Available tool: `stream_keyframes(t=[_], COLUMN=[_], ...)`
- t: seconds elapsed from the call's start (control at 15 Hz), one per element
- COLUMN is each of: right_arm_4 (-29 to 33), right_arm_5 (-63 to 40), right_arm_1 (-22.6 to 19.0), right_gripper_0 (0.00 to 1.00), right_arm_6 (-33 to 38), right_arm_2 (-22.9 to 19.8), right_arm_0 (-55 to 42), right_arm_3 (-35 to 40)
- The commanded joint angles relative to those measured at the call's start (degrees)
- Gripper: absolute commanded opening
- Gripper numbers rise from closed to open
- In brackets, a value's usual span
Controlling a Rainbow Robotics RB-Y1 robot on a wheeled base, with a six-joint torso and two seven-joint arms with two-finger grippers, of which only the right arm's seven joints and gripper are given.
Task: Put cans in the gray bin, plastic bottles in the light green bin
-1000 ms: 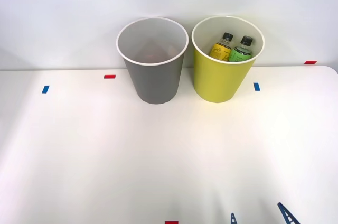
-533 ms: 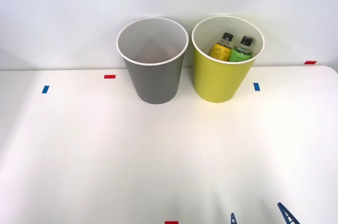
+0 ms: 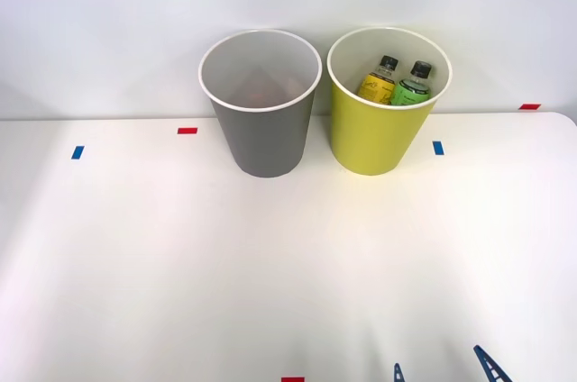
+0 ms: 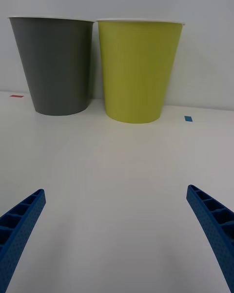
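R gripper (image 4: 117, 239): fingers spread wide, nothing held, low over table (image 3: 270, 274) near edge | plastic bottles (image 3: 397, 82): both seen upright-ish in light green bin (image 3: 379, 134) | gray bin (image 3: 263, 139): just beside, contents not made out | risk: bins could be knocked if swept fwd; nothing in view left to be sorted, judged.

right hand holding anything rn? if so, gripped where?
Nothing held. The right hand is open over bare table, fingers apart. Both plastic bottles sit inside the light green bin.
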State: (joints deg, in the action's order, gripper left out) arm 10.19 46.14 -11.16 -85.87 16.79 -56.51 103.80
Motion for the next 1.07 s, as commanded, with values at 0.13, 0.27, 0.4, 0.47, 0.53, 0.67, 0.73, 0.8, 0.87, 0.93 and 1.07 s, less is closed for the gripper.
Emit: stream_keyframes(t=[0.13, 0.27, 0.4, 0.47, 0.53, 0.67, 0.73, 0.8, 0.87, 0.93, 1.07], right_arm_4=[0.00, 0.00, 0.00, 0.00, 0.00, 0.00, 0.00, 0.00, 0.00, 0.00, 0.00], right_arm_5=[0.00, 0.00, 0.00, 0.00, 0.00, 0.00, 0.00, 0.00, 0.00, 0.00, 0.00], right_arm_1=[0.00, 0.00, 0.00, 0.00, 0.00, 0.00, 0.00, 0.00, 0.00, 0.00, 0.00], right_gripper_0=[1.00, 1.00, 1.00, 1.00, 1.00, 1.00, 1.00, 1.00, 1.00, 1.00, 1.00], right_arm_6=[0.00, 0.00, 0.00, 0.00, 0.00, 0.00, 0.00, 0.00, 0.00, 0.00, 0.00], right_arm_2=[0.00, 0.00, 0.00, 0.00, 0.00, 0.00, 0.00, 0.00, 0.00, 0.00, 0.00], right_arm_0=[0.00, 0.00, 0.00, 0.00, 0.00, 0.00, 0.00, 0.00, 0.00, 0.00, 0.00], right_arm_3=[0.00, 0.00, 0.00, 0.00, 0.00, 0.00, 0.00, 0.00, 0.00, 0.00, 0.00])
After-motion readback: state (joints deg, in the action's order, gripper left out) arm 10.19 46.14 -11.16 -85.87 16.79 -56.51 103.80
